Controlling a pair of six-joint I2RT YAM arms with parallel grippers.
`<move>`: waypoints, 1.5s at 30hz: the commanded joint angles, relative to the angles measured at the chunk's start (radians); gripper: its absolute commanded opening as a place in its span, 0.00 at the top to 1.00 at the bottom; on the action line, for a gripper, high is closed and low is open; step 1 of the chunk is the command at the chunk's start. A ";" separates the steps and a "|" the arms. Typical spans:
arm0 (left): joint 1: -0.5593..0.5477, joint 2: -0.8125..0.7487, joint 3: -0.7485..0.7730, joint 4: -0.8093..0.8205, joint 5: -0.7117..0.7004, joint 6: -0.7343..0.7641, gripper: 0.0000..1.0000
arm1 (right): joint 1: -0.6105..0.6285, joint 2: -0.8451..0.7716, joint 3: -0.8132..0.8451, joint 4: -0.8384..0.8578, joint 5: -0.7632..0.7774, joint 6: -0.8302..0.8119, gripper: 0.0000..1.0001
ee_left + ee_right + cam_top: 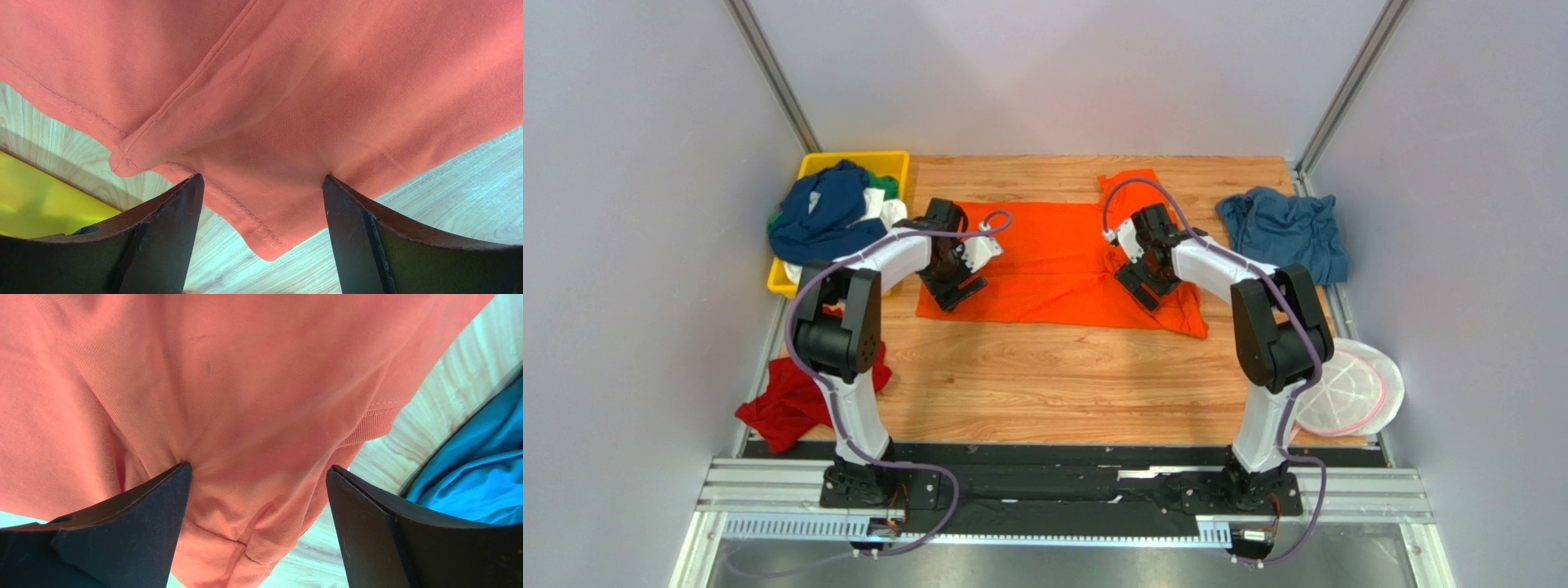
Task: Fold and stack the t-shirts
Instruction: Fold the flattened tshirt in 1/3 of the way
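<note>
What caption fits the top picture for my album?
Left hand and right hand, both open, above the orange shirt.

I have my left arm [844,331] and right arm [1274,325] both reached forward, elbows raised, forearms angling inward toward each other. The left gripper [261,184] points down with its jaws spread wide. The right gripper [258,471] does the same, equally wide.

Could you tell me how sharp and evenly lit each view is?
Top external: evenly lit and sharp, with soft shadows. Left wrist: the orange t-shirt is crisp, seams readable. Right wrist: the wooden table looks washed out.
</note>
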 commanded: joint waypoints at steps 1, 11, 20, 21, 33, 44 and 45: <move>-0.005 0.026 -0.038 -0.069 -0.023 0.033 0.19 | -0.004 -0.029 -0.076 -0.094 -0.042 0.002 0.13; -0.014 -0.060 -0.118 -0.095 -0.076 0.039 0.19 | -0.002 -0.138 -0.149 -0.157 -0.050 0.009 0.14; -0.037 -0.149 -0.199 -0.131 -0.102 0.024 0.19 | -0.001 -0.227 -0.180 -0.241 -0.079 0.011 0.14; -0.043 -0.160 -0.211 -0.132 -0.103 0.021 0.19 | -0.002 -0.236 -0.180 -0.249 -0.088 0.009 0.14; -0.077 -0.201 -0.269 -0.131 -0.122 -0.010 0.19 | 0.036 -0.280 -0.249 -0.255 -0.115 0.009 0.13; -0.095 -0.217 -0.302 -0.132 -0.152 -0.016 0.19 | 0.045 -0.314 -0.327 -0.238 -0.124 0.019 0.14; -0.095 -0.220 -0.306 -0.134 -0.155 -0.018 0.19 | 0.050 -0.320 -0.335 -0.238 -0.128 0.023 0.14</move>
